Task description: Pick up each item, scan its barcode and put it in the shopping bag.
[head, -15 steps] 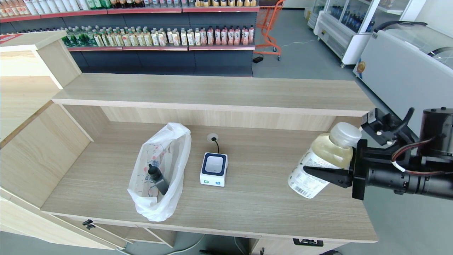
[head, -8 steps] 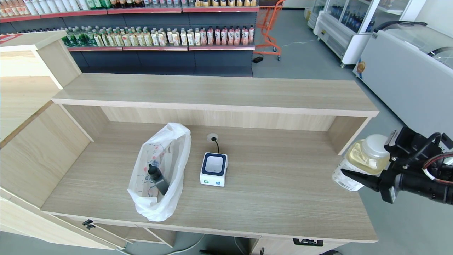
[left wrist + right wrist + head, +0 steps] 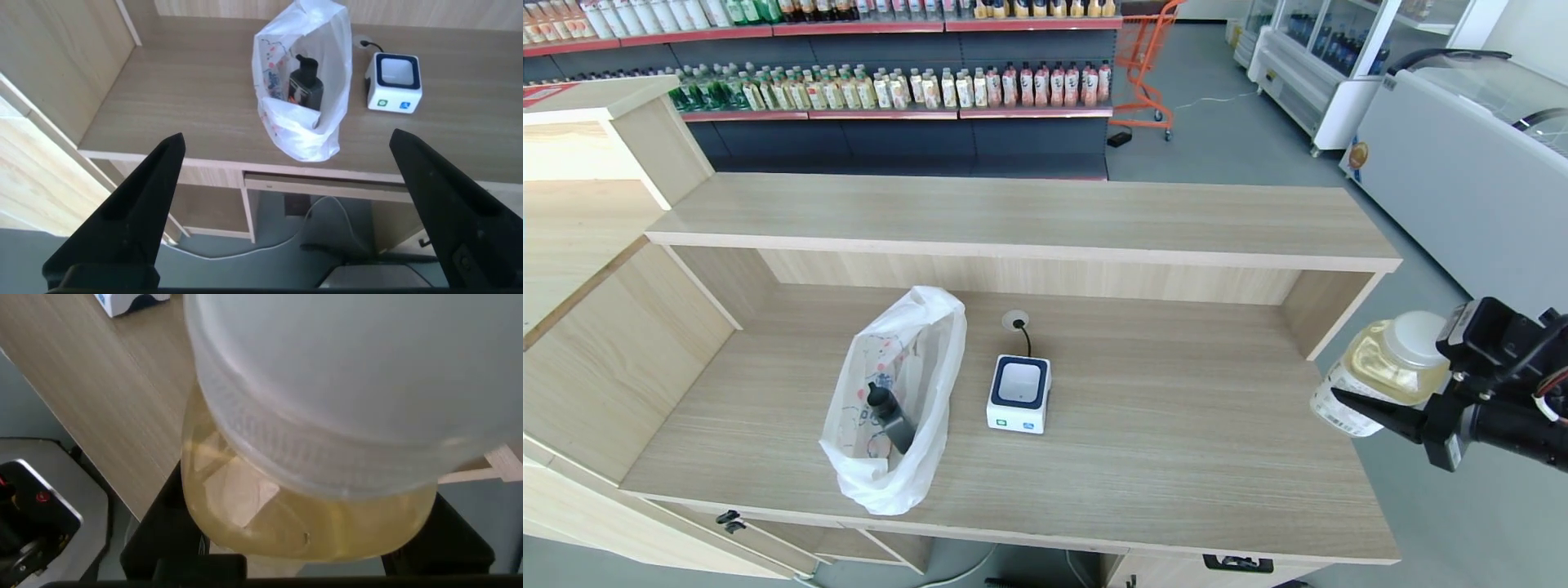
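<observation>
- The right gripper (image 3: 1364, 392) pinched a white-capped clear plastic bottle of yellow drink (image 3: 1388, 367), off the wooden counter's (image 3: 1176, 433) right end.
- The left gripper (image 3: 286, 140) had its jaws spread, empty.
- A white plastic shopping bag (image 3: 894, 408) sat on the counter.

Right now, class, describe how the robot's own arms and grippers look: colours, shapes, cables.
The right gripper has black, pointed, tapering fingers on a black cylindrical arm, with red and white cables at the wrist and a black camera block above. The left gripper has two flat black wedge-shaped fingers.
</observation>
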Motion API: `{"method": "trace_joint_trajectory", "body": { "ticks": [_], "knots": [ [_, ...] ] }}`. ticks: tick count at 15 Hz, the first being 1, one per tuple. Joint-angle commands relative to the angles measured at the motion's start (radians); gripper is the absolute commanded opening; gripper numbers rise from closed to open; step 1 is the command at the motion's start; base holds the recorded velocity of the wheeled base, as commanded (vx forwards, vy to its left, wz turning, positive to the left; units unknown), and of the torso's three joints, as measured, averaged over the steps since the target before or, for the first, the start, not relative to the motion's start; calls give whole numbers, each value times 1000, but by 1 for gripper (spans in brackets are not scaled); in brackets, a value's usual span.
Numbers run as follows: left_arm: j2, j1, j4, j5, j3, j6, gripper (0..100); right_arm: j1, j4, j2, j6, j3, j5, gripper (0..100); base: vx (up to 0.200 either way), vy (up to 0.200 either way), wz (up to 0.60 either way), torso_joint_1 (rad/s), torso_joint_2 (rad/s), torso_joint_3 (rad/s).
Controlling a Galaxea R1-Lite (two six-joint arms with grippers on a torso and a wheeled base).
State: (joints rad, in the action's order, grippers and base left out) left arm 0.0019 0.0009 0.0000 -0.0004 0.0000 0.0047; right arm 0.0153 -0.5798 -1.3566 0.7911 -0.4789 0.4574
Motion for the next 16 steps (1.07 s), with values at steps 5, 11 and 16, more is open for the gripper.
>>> {"method": "trace_joint_trajectory", "body": {
  "ticks": [5, 11, 16],
  "knots": [
    [0, -1, 0, 0, 0, 0, 100, 0, -11, -30, -1, 6, 6, 0, 0, 200, 0, 5, 2, 1],
    [0, -1, 0, 0, 0, 0, 100, 0, -301, -230, 17, 0, 3, 0, 0, 167, 0, 1, 0, 1],
    [0, -1, 0, 0, 0, 1, 100, 0, -302, -251, 31, -1, 6, 0, 0, 0, 0, 0, 0, 0]
  ]
}}
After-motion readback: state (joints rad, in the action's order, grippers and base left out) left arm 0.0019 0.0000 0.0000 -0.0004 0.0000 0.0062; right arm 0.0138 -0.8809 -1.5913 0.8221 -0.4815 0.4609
